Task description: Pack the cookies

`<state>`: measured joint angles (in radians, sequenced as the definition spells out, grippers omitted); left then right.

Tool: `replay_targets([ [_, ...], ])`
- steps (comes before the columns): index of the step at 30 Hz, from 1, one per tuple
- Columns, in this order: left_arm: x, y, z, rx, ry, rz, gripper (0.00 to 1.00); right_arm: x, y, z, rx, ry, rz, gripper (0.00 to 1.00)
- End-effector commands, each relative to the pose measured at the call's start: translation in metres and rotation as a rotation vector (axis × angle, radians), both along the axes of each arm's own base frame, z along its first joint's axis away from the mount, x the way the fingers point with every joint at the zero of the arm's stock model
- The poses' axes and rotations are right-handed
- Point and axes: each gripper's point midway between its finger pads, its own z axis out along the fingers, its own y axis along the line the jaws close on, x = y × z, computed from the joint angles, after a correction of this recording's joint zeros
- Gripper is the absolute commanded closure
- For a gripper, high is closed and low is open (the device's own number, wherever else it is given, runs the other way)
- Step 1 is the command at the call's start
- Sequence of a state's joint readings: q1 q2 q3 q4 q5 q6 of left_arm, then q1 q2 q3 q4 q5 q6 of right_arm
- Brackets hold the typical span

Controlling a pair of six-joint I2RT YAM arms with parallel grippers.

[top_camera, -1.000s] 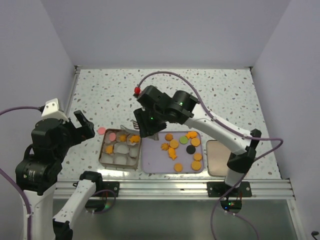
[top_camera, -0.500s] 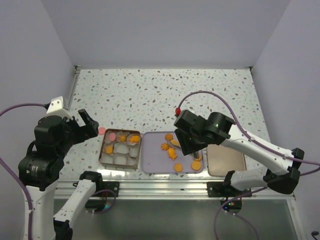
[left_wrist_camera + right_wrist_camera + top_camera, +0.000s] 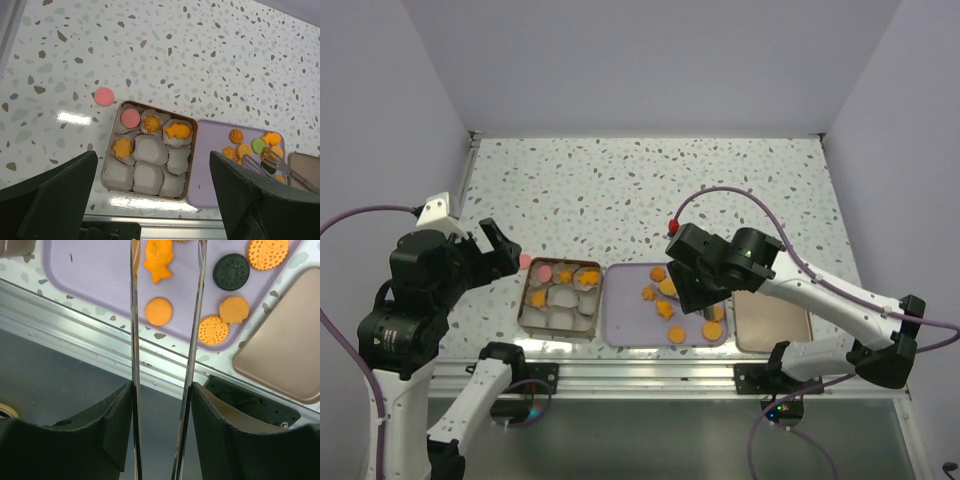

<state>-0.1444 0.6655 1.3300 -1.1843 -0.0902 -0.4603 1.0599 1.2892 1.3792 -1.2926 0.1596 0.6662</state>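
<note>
Speckled white table (image 3: 620, 180), grey walls (image 3: 650, 60): the right gripper (image 3: 162, 390) clamps metal tongs (image 3: 134, 315), arms apart, above orange cookies (image 3: 158, 311) on the purple tray (image 3: 95, 270). The left gripper (image 3: 152, 165) hangs spread wide over the tin (image 3: 195, 145) with four more, and a pink cookie (image 3: 104, 96) lies beside the tin.

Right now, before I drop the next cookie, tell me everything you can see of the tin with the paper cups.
The tin is a square, round-cornered, coppery metal box, open, lying flat on the speckled table. Nine white fluted paper cups fill it three by three. Four are filled: a pink disc, an orange swirl, an orange fish, an orange flower; five are empty. The lavender tray lies close at its right.
</note>
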Motion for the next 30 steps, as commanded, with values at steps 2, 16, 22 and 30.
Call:
replay_targets([
  [2,-0.001,-0.003,0.006,-0.018,-0.029,-0.012,0.00,-0.005,0.009,-0.013,0.016,0.048,0.000,0.49],
  [16,-0.007,-0.001,0.005,-0.013,-0.026,-0.004,0.00,-0.009,0.016,-0.032,-0.005,0.099,0.022,0.53],
  [22,-0.012,0.002,0.001,-0.008,-0.021,0.004,0.00,-0.011,0.016,-0.033,-0.004,0.106,0.021,0.66],
  [30,-0.017,0.003,0.002,-0.010,-0.023,0.013,0.00,-0.005,0.022,-0.002,0.061,0.061,0.015,0.71],
])
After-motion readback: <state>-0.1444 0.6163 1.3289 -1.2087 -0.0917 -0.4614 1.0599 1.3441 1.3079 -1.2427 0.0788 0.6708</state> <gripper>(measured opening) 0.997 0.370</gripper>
